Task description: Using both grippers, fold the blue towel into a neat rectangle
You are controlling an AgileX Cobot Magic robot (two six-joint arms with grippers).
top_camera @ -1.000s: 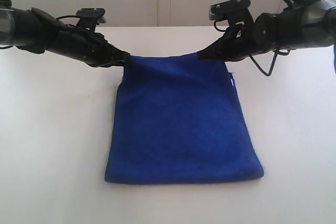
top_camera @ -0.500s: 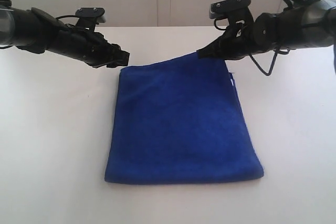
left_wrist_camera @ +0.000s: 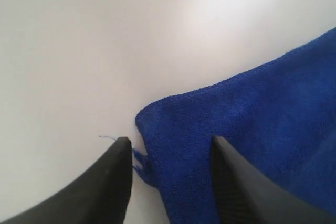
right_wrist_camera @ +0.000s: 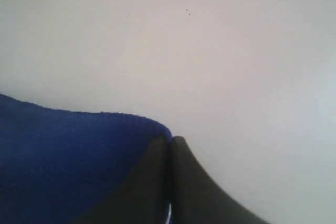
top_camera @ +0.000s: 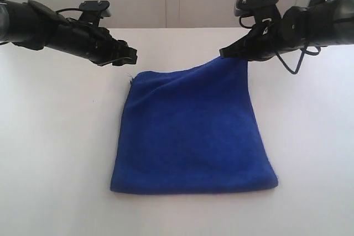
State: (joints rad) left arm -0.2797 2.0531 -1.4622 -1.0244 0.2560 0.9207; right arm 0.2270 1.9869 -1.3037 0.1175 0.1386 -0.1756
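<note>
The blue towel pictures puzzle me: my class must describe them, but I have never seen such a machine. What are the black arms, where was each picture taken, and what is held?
This is a robot with two black arms, each ending in a pincer gripper. One picture comes from a camera off the arms; the other two from cameras on the wrists. A blue towel lies on a white table. The right gripper is shut on one back corner, holding it slightly raised. The left gripper is open near the other back corner, holding nothing.
</note>
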